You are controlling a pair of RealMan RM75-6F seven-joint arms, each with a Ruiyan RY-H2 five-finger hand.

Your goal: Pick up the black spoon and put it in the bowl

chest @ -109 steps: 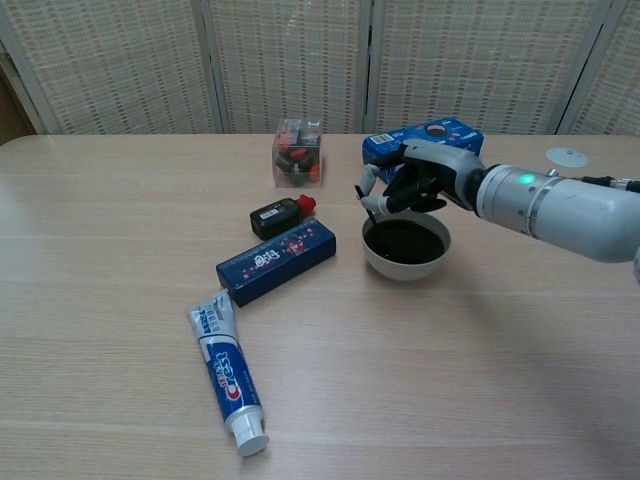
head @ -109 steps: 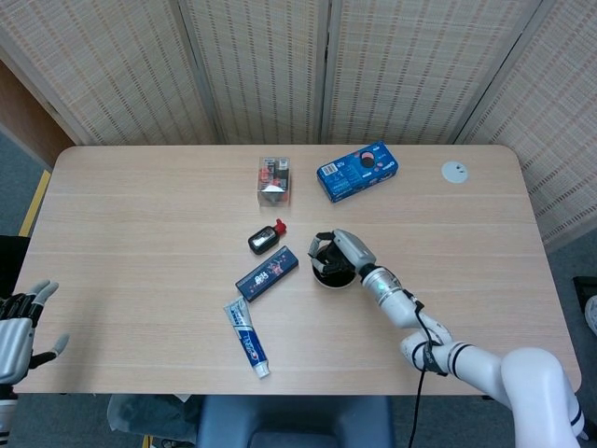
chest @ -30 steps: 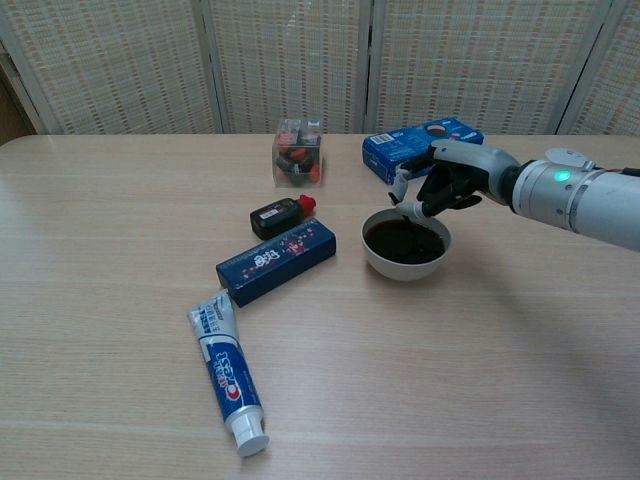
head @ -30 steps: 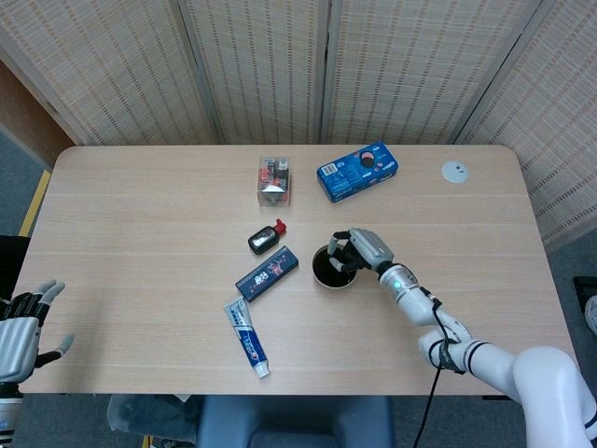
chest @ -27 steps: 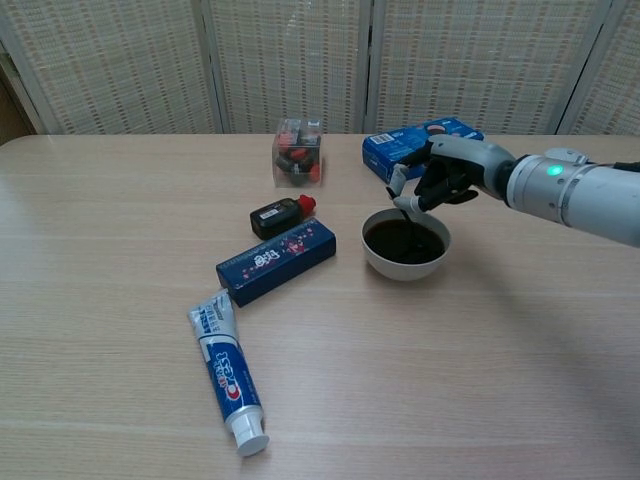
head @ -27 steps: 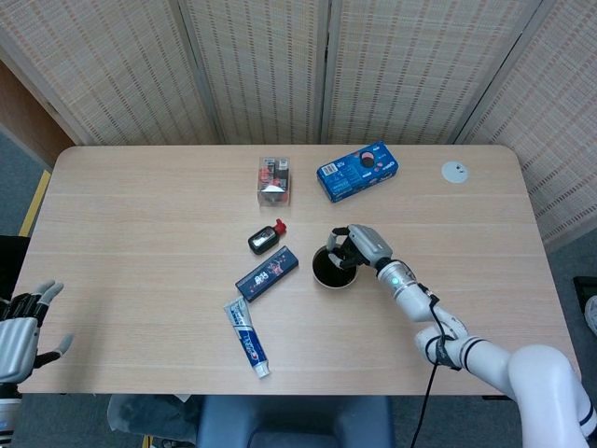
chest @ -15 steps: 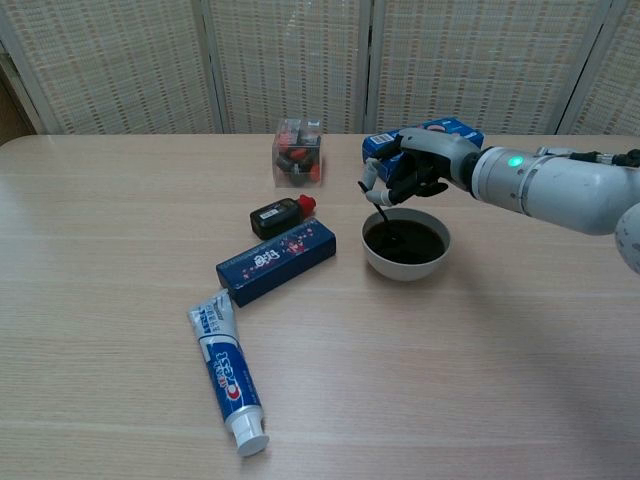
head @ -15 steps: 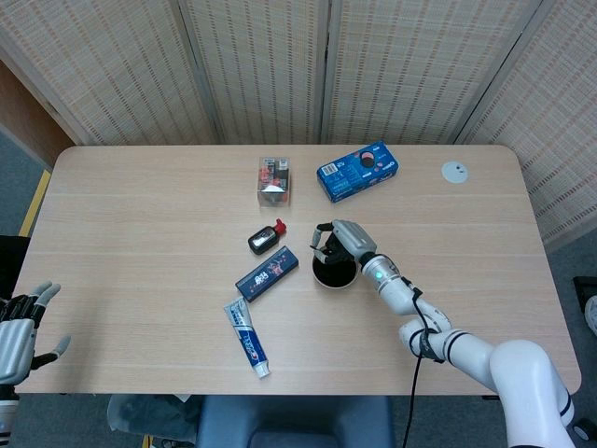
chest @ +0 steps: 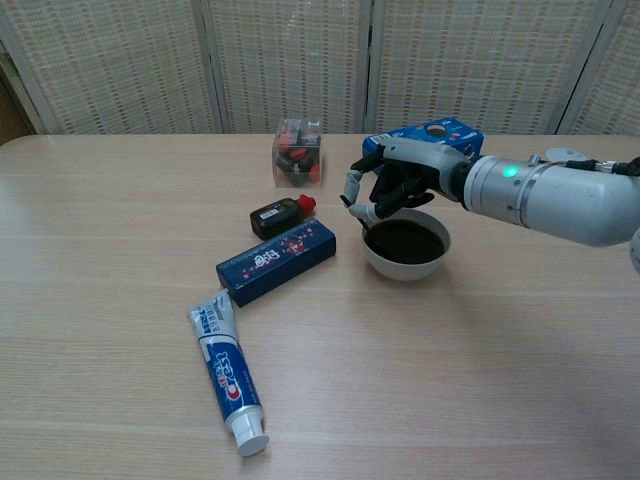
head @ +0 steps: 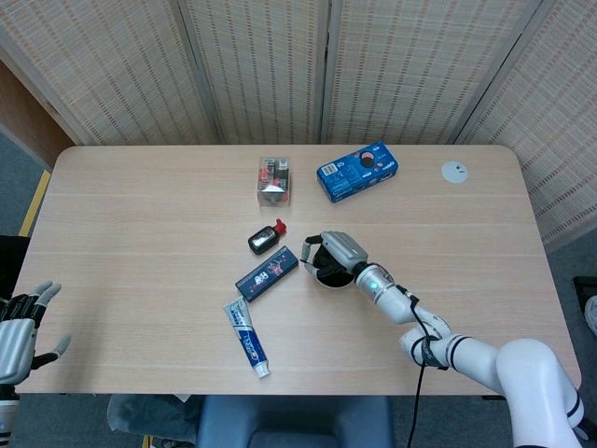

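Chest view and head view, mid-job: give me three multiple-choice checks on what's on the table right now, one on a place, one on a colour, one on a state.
1. Where does the toothpaste tube lie?
A. Nearer the camera than the long dark blue box
B. Inside the bowl
C. Against the far screen

2. What colour is the cap of the small black bottle?
A. Green
B. Red
C. Yellow

3. What is the right hand doing?
A. Lying flat on the table
B. Gripping the toothpaste tube
C. Hanging over the left rim of the bowl, fingers curled

Answers:
1 A, the tube lies in front of the box in the chest view.
2 B, its cap shows red.
3 C, the hand sits above the bowl's rim; the black spoon is in it.
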